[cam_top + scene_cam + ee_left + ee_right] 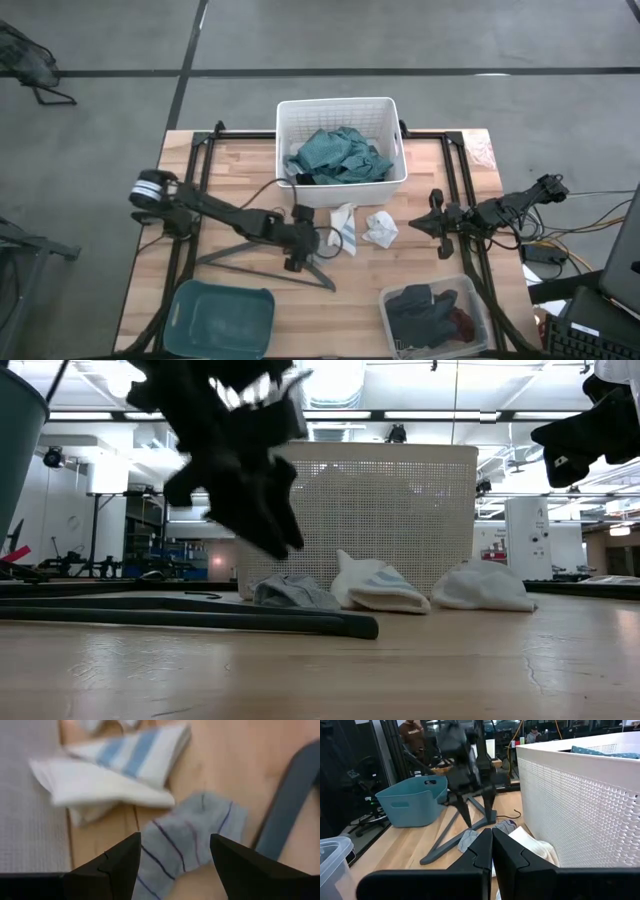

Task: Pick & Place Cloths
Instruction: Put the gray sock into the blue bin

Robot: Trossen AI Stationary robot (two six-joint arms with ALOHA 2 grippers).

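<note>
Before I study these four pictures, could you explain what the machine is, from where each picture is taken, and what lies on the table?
It is a robot with two dark arms at a wooden table. One camera looks down from above, one sits at table height, and one rides on each wrist. The left gripper hangs open above a grey striped cloth, holding nothing. The right gripper waits, shut and empty. Nearby lie a white blue-striped cloth, a white cloth, a dark hanger and a white basket holding teal cloth.

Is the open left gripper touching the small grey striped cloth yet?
Apart. The left wrist view shows the left gripper open, and the low view shows its fingertips above the small grey striped cloth.
</note>
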